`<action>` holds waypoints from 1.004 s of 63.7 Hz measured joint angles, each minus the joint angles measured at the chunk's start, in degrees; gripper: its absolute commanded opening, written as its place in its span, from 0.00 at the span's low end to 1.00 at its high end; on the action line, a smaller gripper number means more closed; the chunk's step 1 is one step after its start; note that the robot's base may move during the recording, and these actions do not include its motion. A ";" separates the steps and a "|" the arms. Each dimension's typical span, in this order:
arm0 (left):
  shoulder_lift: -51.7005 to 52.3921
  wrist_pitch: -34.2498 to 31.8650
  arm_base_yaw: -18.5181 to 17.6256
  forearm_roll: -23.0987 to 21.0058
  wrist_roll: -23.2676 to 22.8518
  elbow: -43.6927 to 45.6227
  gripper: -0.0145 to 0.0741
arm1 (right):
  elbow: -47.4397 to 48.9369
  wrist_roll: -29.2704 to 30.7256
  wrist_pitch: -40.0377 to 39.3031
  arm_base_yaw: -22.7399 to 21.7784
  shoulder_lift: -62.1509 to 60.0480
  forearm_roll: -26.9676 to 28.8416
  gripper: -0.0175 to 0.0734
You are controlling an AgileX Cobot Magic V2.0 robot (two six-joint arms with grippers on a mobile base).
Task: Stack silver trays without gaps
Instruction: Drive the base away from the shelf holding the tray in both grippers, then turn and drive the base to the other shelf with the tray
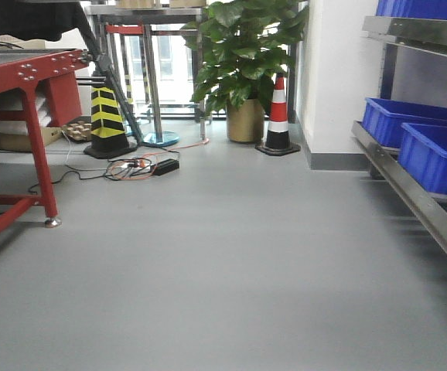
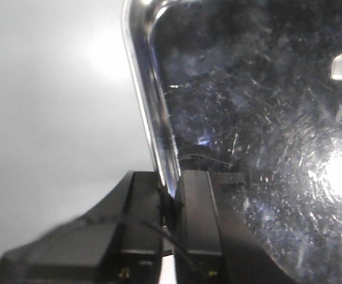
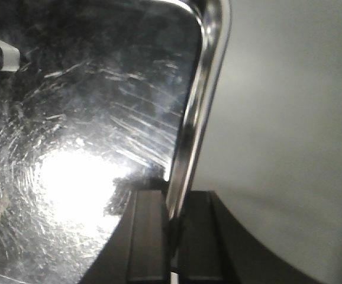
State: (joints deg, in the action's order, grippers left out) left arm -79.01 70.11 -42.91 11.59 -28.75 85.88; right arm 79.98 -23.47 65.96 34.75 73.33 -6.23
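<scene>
A silver tray (image 2: 260,118) fills the right of the left wrist view, its scratched shiny bottom facing me and its rim (image 2: 144,89) running up the middle. My left gripper (image 2: 170,192) is shut on that left rim. The right wrist view shows the same kind of silver tray (image 3: 88,118) with its right rim (image 3: 203,100). My right gripper (image 3: 172,219) is shut on that rim. Whether both hold one tray cannot be told. No tray or gripper shows in the front view.
The front view shows grey floor, a red metal table (image 1: 30,73) at left, a steel shelf rail (image 1: 417,197) with blue bins (image 1: 432,154) at right. At the back stand a yellow-black cone (image 1: 107,120), an orange-white cone (image 1: 278,116), a potted plant (image 1: 243,69) and cables (image 1: 142,166).
</scene>
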 measured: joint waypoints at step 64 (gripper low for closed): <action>0.00 0.00 0.00 0.00 -0.04 0.00 0.11 | -0.02 0.00 0.09 0.14 0.00 0.00 0.25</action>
State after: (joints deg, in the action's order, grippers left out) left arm -79.01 70.11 -42.91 11.59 -28.79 85.88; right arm 79.97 -23.47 66.04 34.89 73.33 -6.23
